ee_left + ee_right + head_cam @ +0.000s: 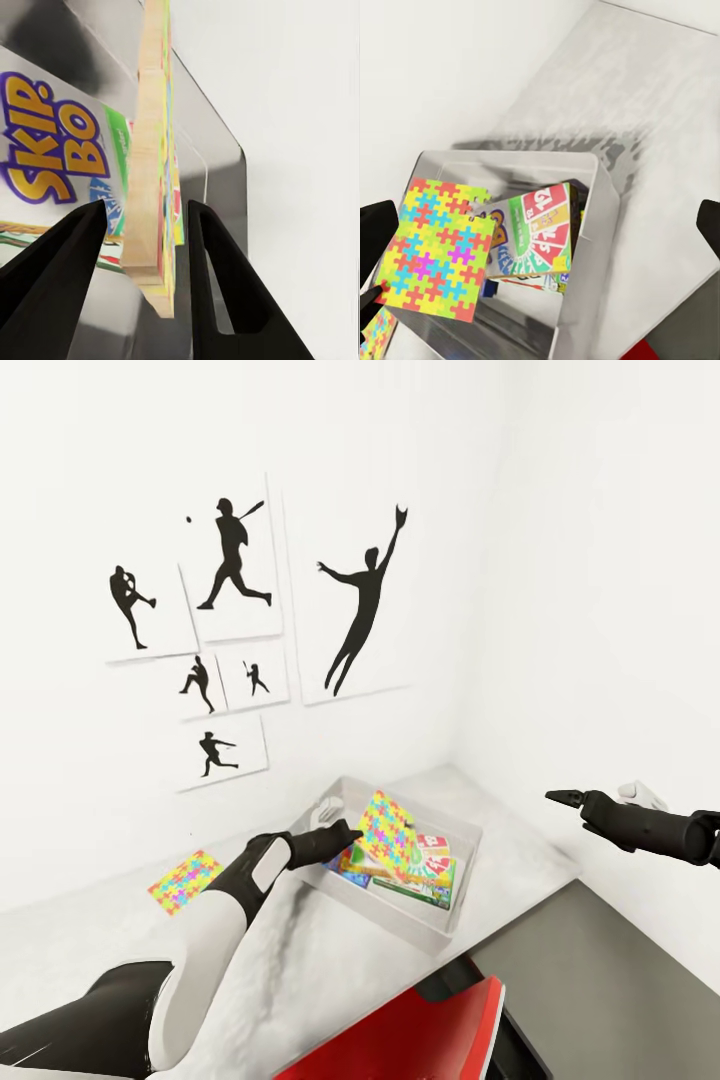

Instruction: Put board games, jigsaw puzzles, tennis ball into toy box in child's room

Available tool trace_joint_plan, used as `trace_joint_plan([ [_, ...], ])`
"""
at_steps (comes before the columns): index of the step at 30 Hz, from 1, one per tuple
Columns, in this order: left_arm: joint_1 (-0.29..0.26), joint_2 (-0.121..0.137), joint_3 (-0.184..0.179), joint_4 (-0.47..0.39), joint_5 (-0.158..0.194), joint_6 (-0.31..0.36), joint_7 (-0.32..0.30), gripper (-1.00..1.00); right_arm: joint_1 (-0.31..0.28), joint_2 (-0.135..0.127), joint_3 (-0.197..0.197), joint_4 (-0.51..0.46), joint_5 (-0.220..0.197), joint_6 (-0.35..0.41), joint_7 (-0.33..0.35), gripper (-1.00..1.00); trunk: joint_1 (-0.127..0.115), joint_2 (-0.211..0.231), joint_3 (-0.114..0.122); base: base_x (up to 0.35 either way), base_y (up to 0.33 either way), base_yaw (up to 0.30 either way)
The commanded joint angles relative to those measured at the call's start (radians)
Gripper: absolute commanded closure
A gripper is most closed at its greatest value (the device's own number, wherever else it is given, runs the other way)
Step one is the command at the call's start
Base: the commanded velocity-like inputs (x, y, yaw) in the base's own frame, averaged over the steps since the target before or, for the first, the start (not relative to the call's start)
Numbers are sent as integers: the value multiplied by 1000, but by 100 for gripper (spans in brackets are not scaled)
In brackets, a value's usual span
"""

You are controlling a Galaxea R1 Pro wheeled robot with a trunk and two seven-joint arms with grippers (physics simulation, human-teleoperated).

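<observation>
The grey toy box [462, 828] stands on the pale table [300, 970] near the room's corner. The SKIP-BO board game [428, 872] [52, 150] [540, 225] lies in it on other game boxes. One jigsaw puzzle [386, 833] [435, 251] stands tilted on edge over the box, between the fingers of my left gripper [345, 832]. In the left wrist view slim gaps show on both sides of that puzzle [150, 187], so the gripper is open. The other jigsaw puzzle [185, 882] lies flat on the table to the left. My right gripper [560, 797] hovers open to the right of the box. The tennis ball is out of view.
A red chair [420, 1030] sits close under the table's front edge. The dark grey floor runs along the right wall. Black sports prints [235, 620] hang on the back wall. White walls close in behind and to the right of the box.
</observation>
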Motion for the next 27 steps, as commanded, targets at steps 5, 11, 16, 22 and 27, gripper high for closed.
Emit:
trace_joint_plan([
  [5,-1,-1,8,-7,-1,12,-12,100,-1,0,0,-1,-10,3,-10,-100,1,-2,-5,0,0,0],
  [11,-1,-1,8,-8,-1,62,-135,100,-1,0,0,-1,-10,3,-10,-100,1,-2,-5,0,0,0],
  [16,-1,-1,8,-8,-1,78,-166,100,-1,0,-2,-1,-10,3,-10,-100,1,-2,-5,0,0,0],
  [22,-1,-1,8,-9,-2,80,-176,100,-1,0,-1,-1,-10,3,-10,-100,1,-2,-8,0,0,0],
  [27,-1,-1,8,-9,-2,80,-176,100,-1,0,0,-1,-10,3,-10,-100,1,-2,-16,0,0,0],
])
